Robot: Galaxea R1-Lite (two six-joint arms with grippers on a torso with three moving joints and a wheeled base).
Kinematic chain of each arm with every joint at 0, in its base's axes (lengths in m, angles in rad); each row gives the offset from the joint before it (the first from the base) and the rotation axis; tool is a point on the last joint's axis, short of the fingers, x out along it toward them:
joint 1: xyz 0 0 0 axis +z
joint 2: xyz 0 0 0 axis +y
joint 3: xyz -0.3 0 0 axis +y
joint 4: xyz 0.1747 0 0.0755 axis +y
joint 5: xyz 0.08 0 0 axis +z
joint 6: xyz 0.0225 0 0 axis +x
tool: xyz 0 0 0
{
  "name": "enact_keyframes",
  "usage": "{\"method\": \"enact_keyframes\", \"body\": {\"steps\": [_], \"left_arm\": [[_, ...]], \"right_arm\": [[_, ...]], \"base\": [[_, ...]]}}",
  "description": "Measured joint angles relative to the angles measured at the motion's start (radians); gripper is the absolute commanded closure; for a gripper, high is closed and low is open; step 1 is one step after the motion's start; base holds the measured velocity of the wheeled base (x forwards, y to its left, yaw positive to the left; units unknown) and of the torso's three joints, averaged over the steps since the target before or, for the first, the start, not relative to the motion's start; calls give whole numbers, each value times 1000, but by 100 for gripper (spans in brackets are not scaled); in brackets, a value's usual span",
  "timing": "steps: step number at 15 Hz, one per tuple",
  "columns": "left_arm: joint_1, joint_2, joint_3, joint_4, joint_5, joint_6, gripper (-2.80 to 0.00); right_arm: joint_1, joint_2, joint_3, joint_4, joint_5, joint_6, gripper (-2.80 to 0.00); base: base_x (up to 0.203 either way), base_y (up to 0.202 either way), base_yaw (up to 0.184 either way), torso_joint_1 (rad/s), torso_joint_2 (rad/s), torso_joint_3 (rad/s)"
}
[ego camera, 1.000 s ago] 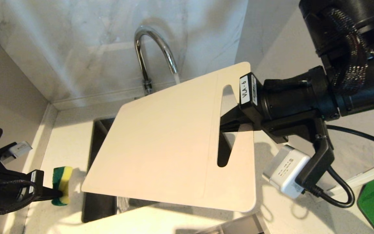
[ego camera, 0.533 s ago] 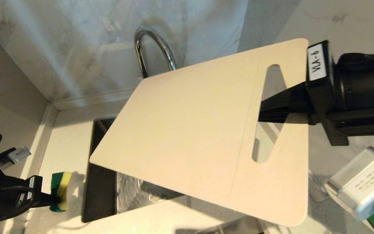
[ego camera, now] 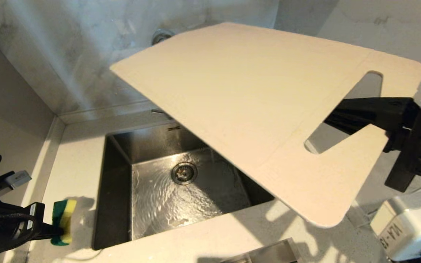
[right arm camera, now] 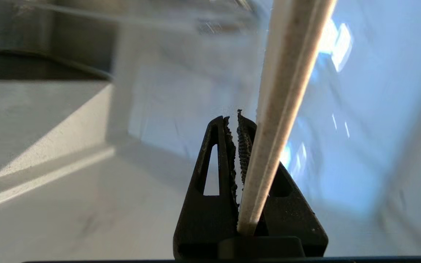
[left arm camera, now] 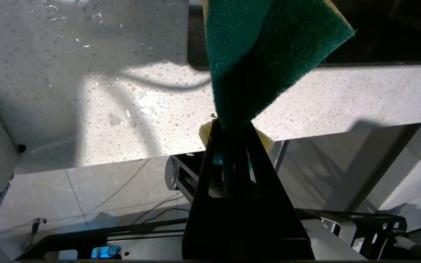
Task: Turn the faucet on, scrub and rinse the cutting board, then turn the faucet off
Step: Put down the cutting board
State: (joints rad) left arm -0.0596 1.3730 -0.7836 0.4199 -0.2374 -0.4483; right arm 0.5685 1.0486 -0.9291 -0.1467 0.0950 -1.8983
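1. The cutting board [ego camera: 254,109] hides nearly all of the faucet [ego camera: 160,35]; only a sliver shows at top centre.
2. The left gripper [ego camera: 51,231] body is cut by the left edge.
3. The right wrist view's background is motion-blurred.

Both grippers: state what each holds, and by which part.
Right gripper: cutting board, fingers clamped at its handle-slot end. Left gripper: green-and-yellow sponge, pinched at one edge.

Hard sunlight stripes the speckled white countertop [ego camera: 79,164]; the wet steel sink basin [ego camera: 181,197] glints; right wrist background smears with motion blur.
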Motion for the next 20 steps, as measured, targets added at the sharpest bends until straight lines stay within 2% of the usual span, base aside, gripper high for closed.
{"method": "enact_keyframes", "body": {"steps": [5,8,11,16,20], "left_arm": [[0,4,-1,3,19,-6,0],[1,12,-3,1,33,-6,0],[0,18,-3,1,33,-6,0],[1,29,11,-2,26,-11,0],[1,31,24,-5,21,-11,0]], "right_arm": [[0,-75,250,-272,-63,135,0],[0,-85,387,-397,-86,159,0],[1,-80,519,-501,-160,186,0],[1,-69,658,-516,-272,258,0],[1,-16,710,-516,-279,266,0]], "base": [[0,0,0,0,0,0],[0,0,0,0,0,0],[0,0,0,0,0,0],[0,0,0,0,0,0],[0,0,0,0,0,0]]}}
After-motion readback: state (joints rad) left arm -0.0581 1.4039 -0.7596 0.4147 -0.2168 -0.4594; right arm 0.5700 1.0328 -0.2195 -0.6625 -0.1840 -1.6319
